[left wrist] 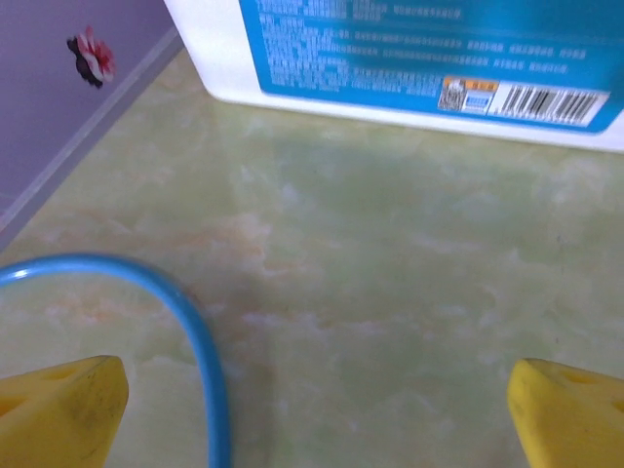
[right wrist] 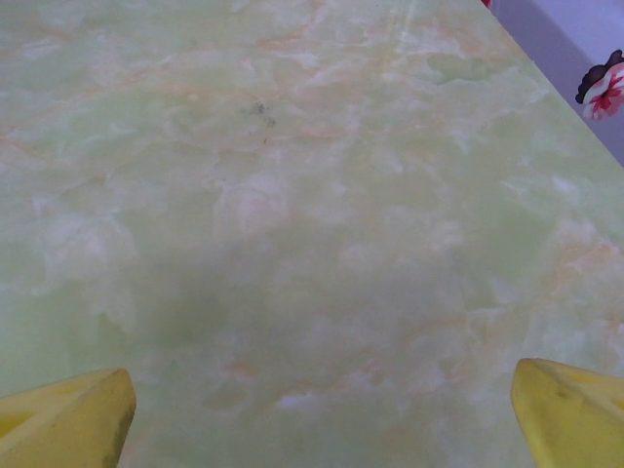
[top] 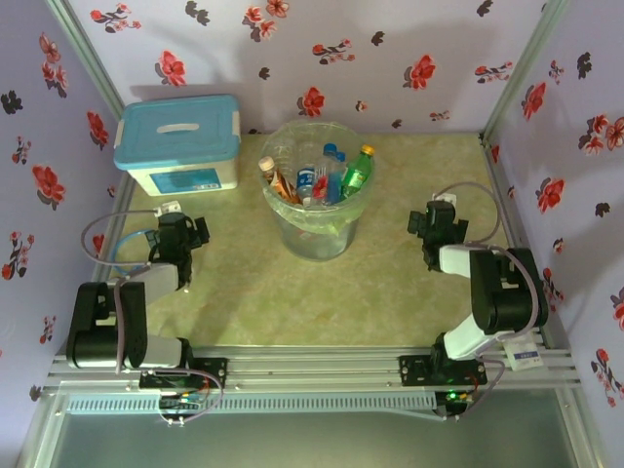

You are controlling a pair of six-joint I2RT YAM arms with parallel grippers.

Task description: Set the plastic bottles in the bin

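Soft, even, fairly bright light falls from above on the surface (top: 390, 302), leaving only a faint shadow round the foot of the bin (top: 314, 244). The overhead view is a little soft and grainy. Both wrist views are blurred, the print on the white box (left wrist: 409, 58) smeared past reading, and dim shade lies low on the marbled surface.

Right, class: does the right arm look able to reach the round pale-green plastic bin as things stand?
Probably yes. Only bare marbled green tabletop lies between the right arm and the round pale-green plastic bin, and its jaws stand open and empty.
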